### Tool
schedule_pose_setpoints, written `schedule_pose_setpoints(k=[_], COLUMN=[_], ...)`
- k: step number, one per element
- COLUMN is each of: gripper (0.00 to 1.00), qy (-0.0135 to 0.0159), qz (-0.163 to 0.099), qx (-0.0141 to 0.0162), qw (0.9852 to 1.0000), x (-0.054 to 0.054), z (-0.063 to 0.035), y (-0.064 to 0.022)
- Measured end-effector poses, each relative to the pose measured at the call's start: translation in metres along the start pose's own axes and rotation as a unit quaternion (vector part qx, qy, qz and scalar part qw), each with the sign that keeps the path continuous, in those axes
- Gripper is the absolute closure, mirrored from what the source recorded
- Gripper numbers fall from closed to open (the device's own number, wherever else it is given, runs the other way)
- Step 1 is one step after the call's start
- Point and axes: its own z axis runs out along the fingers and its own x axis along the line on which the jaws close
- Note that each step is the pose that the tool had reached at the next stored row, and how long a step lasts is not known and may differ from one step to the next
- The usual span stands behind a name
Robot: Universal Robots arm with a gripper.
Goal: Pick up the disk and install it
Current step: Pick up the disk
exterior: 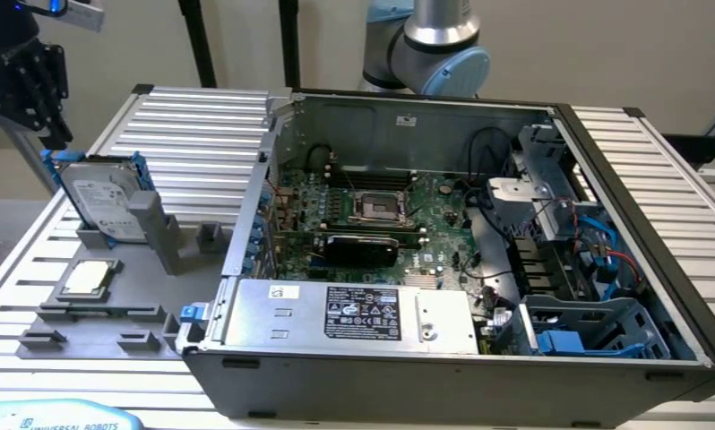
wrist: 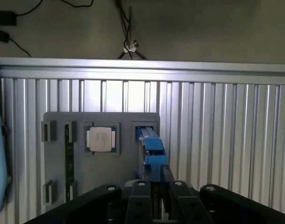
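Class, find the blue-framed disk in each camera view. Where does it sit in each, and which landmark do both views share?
Exterior view: the disk stands upright in the grey holder at the exterior view's left, outside the computer case.
Wrist view: the disk is seen edge-on, blue frame showing, slotted in the grey holder beside the chip.
Shared landmark: the square silver chip lying on the holder.

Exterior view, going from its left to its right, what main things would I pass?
The disk standing upright → the silver box with the black label → the blue plastic cage.
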Motion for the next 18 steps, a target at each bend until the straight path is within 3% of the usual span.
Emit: schedule_pose_setpoints(k=[8, 18], gripper=[0.46, 0.46], qy=[0.0000, -0.0014], qz=[0.000, 0.000], qx=[0.0013, 0.0032], qw=[1.0000, 1.0000], x=[0.000, 0.000], z=[0.0037, 0.0215], y=[0.0000, -0.0002])
